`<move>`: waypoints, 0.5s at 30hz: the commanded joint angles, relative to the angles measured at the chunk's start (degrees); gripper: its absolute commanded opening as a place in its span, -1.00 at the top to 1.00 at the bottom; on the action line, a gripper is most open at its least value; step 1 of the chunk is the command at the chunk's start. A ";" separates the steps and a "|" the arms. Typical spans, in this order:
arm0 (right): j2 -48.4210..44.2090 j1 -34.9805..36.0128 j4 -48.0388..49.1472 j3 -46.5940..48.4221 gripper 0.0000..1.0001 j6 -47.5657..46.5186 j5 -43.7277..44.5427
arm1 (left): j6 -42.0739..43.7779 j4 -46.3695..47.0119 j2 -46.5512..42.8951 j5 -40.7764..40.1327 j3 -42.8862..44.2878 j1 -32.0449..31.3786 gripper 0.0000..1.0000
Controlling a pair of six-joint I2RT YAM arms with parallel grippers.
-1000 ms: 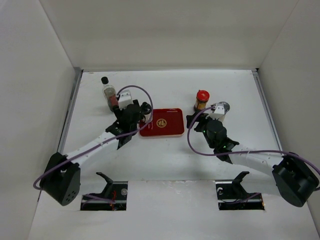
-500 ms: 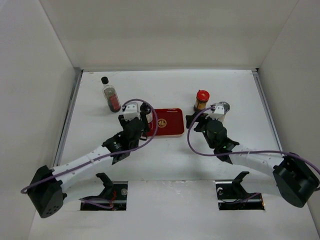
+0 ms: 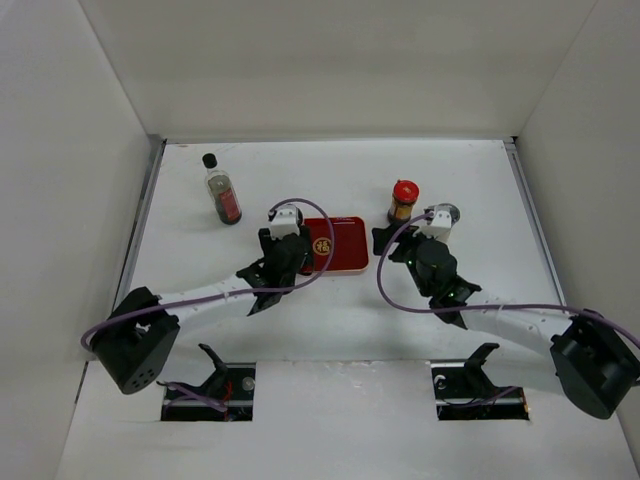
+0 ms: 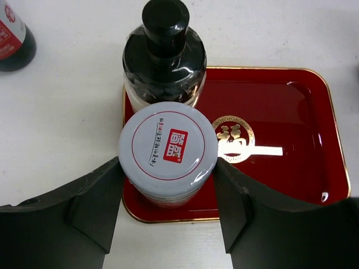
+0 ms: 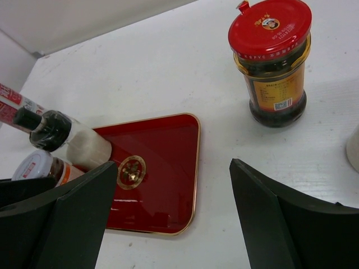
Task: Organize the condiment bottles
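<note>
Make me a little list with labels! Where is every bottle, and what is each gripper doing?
tray: red tray, middle of the table
at tray's left end: short black-capped bottle, grey-lidded shaker just in front of it
left gripper: shut on the grey-lidded shaker
right gripper: open, holding nothing
off the tray: tall bottle to the far left, red-capped jar to the right, second shaker beside that jar

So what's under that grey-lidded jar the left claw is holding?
The red tray, near one corner. The grey-lidded jar hides the spot below, so whether it has touched down can't be seen.
</note>
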 commanded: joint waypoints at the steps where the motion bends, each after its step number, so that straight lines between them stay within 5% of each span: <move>1: 1.15 0.53 3.26 1.18 -0.76 -0.63 -0.38 | 1.29 10.42 0.06 0.50 0.22 1.17 0.43; 6: 2.29 -0.26 2.38 2.05 -0.88 -1.86 0.15 | 1.47 11.47 0.68 1.03 -2.50 1.61 0.29; 15: 0.18 -5.79 -11.84 12.76 -1.00 -5.64 0.15 | 0.85 15.94 -5.37 -0.63 -8.56 -0.58 -0.69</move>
